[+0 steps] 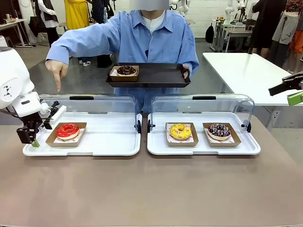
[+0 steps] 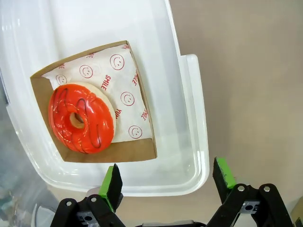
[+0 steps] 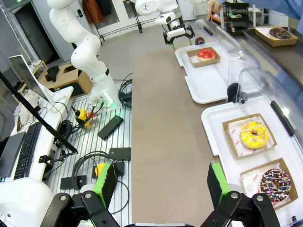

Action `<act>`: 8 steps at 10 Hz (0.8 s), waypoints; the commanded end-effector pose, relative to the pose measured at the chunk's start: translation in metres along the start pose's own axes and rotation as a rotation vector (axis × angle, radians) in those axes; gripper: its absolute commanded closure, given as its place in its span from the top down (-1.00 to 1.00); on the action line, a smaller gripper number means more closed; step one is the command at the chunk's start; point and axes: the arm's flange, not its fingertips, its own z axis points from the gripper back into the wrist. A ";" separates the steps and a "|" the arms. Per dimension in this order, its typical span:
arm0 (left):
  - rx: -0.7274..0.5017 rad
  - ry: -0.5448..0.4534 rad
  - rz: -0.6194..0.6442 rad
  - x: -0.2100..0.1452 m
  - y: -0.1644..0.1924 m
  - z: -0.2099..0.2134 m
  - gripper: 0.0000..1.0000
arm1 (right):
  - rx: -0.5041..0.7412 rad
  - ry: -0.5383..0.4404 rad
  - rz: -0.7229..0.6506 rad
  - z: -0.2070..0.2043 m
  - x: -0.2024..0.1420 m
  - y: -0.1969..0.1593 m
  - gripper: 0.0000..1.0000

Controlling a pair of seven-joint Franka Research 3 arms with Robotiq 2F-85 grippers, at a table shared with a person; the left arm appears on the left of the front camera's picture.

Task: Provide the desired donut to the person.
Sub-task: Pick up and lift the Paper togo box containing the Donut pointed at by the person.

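The person (image 1: 147, 35) in a light blue shirt stands at the far side, pointing a finger (image 1: 57, 84) down at the red-glazed donut (image 1: 68, 130) in its cardboard tray in the left white tray (image 1: 109, 142). The other hand holds a black tray (image 1: 156, 75) carrying a chocolate donut (image 1: 126, 70). My left gripper (image 1: 33, 137) hangs open at the left tray's near-left corner, just short of the red donut (image 2: 81, 118). My right gripper (image 3: 161, 182) is open, high off the table's right side (image 1: 289, 92). A yellow donut (image 1: 180, 131) and a sprinkled chocolate donut (image 1: 218, 130) sit in the right tray.
Both white trays have clear lids (image 1: 201, 101) tilted open at the back. The brown table (image 1: 151, 189) has bare room in front of the trays. A white table (image 1: 246, 66) stands at the back right, with other people behind.
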 end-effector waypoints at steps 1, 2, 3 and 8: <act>0.005 0.021 0.015 -0.002 -0.001 -0.008 1.00 | 0.006 -0.010 0.016 0.001 -0.001 0.000 1.00; -0.003 0.005 0.016 -0.003 0.002 -0.012 1.00 | 0.006 -0.010 0.016 0.001 -0.001 0.000 1.00; -0.015 -0.003 0.015 -0.003 0.003 -0.016 1.00 | 0.006 -0.010 0.016 0.001 -0.001 0.000 1.00; -0.023 -0.027 0.013 -0.005 0.013 -0.029 1.00 | 0.006 -0.010 0.016 0.001 -0.001 0.000 1.00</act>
